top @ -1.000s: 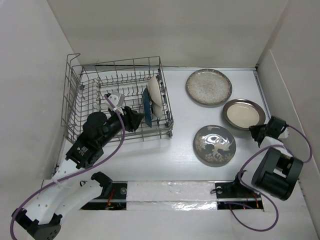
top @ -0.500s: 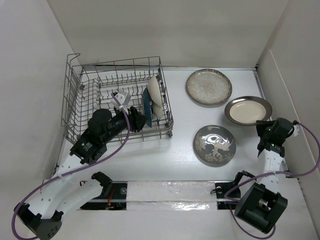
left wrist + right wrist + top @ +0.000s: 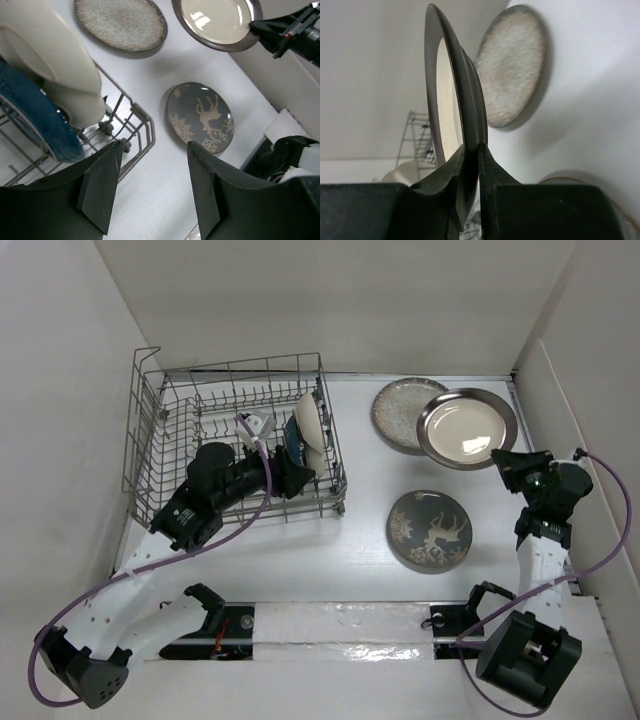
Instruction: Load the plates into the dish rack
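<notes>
You have five plates and one dish rack (image 3: 165, 430). Two plates stand in the rack at upper left: the cream three-section plate (image 3: 308, 418) and the dark blue teardrop dish (image 3: 292, 446). Three are outside it, to the right: the speckled plate (image 3: 393, 410), the silver-rimmed cream plate (image 3: 466, 428) and the deer plate (image 3: 430, 530).

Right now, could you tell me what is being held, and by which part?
The right gripper pinches the silver-rimmed plate by its rim; the left gripper holds nothing.

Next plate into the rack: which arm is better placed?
Left. The right tool grips the raised silver-rimmed cream plate by its rim; the left tool sits open and empty at the dish rack.
</notes>
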Robot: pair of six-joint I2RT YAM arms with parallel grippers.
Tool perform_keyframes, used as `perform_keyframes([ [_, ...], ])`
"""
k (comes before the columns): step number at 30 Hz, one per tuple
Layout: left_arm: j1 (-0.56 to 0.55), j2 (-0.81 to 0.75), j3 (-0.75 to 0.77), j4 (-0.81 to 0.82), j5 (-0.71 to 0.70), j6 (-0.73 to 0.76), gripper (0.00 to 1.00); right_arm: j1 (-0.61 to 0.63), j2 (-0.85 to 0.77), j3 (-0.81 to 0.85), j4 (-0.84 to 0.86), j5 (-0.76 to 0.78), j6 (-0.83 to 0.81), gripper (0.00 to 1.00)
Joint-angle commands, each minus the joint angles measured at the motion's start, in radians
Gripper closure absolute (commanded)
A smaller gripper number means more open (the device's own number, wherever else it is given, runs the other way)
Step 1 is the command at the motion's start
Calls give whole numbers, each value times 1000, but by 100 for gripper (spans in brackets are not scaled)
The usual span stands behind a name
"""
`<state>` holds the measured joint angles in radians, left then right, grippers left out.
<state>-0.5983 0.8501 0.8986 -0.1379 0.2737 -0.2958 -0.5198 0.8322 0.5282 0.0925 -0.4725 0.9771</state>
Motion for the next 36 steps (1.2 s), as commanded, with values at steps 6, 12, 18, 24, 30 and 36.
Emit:
perform_keyframes([
  [6, 3, 96, 89, 202, 140, -150, 45, 162, 54, 190, 478, -202, 184, 100],
  [12, 3, 247, 163, 213, 108, -233, 38, 268, 133, 216, 625, -238, 288, 100],
  [18, -18, 316, 210, 251, 75, -240, 35, 385, 180, 214, 699, -244, 319, 100],
  [24, -38, 336, 224, 287, 12, -236, 35, 478, 251, 155, 909, -278, 455, 100],
  [30, -38, 342, 212, 345, 19, -243, 35, 550, 271, 127, 929, -270, 445, 100],
  [36, -38, 291, 189, 342, 21, -221, 39, 554, 277, 121, 894, -244, 422, 100],
])
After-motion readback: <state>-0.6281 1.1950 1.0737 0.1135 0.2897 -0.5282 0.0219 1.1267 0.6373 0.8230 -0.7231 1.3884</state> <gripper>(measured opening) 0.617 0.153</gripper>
